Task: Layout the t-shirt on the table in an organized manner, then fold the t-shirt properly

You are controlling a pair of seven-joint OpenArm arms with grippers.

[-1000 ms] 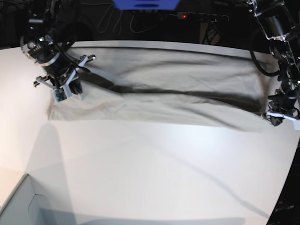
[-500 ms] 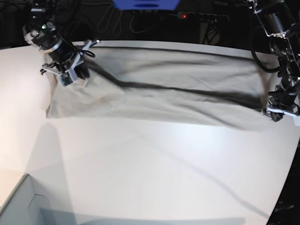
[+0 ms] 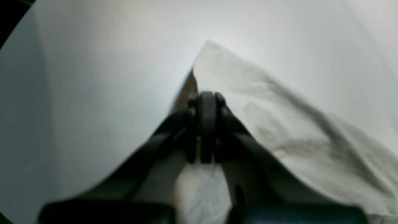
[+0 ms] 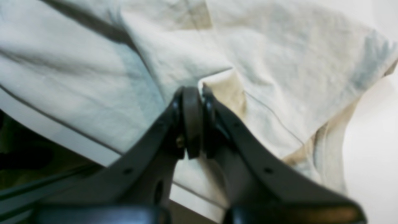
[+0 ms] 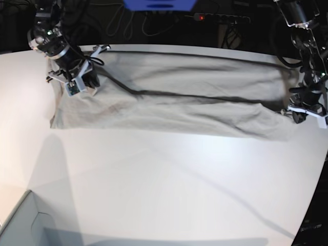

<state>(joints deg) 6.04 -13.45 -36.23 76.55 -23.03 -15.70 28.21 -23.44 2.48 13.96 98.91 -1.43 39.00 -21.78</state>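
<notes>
The beige-grey t-shirt lies stretched in a long band across the far part of the white table, with a dark crease running along its length. My right gripper is at the band's left end in the base view, shut on a pinch of cloth. At the band's right end, near the table's curved edge, my left gripper is shut on the shirt's corner. The left wrist view shows my left gripper with jaws together on the t-shirt. In the right wrist view my right gripper pinches the creased t-shirt.
A grey box corner sits at the near left. Behind the table's far edge are a power strip, dark cables and a blue object. The table's right edge curves inward close to my left arm.
My right gripper has carried its end of the shirt toward the far edge. The left gripper has shifted slightly farther too. The raised fold has flattened and the crease sits farther back.
</notes>
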